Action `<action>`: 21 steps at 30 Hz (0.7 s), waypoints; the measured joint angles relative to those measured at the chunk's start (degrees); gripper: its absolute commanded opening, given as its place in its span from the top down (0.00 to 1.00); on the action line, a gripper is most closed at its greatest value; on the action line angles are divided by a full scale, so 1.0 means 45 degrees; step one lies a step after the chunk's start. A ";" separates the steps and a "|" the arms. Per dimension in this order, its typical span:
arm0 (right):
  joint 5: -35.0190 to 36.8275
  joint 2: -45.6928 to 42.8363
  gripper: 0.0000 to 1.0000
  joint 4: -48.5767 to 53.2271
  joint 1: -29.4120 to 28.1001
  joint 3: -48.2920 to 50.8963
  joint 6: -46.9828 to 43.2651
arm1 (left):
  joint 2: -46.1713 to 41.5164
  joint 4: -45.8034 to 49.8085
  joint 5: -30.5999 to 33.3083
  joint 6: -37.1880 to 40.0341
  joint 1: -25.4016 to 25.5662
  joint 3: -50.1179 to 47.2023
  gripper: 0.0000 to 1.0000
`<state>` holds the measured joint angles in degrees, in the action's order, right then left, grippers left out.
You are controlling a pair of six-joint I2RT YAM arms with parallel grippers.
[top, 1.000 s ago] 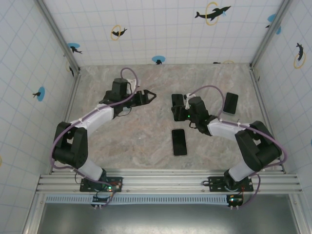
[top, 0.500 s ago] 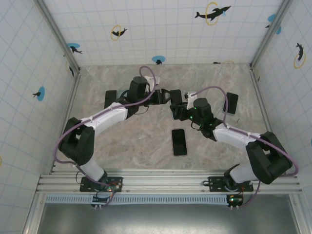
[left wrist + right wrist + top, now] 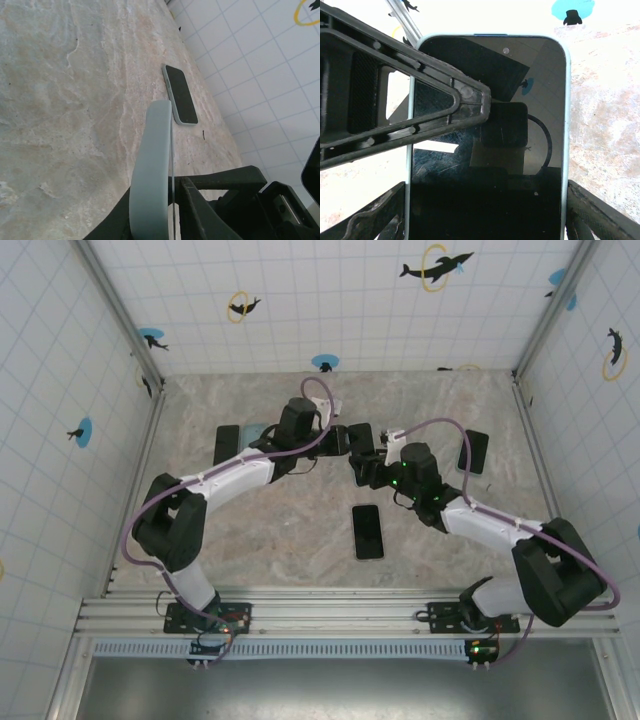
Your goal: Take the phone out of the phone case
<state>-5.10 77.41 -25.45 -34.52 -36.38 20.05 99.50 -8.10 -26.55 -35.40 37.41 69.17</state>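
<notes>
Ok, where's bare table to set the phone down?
Bare: front-left marble between the left arm and the loose phone; also the back strip along the wall. Crowded: centre, where left gripper and right gripper grip the cased phone; the right side has another phone.

In my left wrist view the phone case (image 3: pixel 150 165) is a blurred rim. Its lower end runs off the bottom edge, between the fingers of my left end effector (image 3: pixel 155 196). In my right wrist view one finger (image 3: pixel 435 107) hides a band of the phone (image 3: pixel 520 75), whose lower end is also cut off.
</notes>
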 measured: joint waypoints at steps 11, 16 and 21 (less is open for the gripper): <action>0.0121 -0.0471 0.13 -0.0544 -0.0005 0.0525 -0.0015 | 0.0005 -0.0427 -0.0529 -0.0525 0.0010 -0.0005 0.97; 0.0053 -0.0928 0.06 -0.0724 -0.0102 0.0967 -0.0267 | 0.0005 -0.0510 -0.0379 -0.0651 -0.0019 -0.0005 1.00; 0.0204 -0.2059 0.06 -0.0782 -0.0146 0.1812 -0.0301 | 0.0000 -0.1020 -0.0272 -0.1117 -0.0219 -0.0005 0.99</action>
<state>-4.19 68.14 -28.97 -35.18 -28.23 18.70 99.50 -12.69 -27.77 -40.42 36.42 69.14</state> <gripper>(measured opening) 0.940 0.117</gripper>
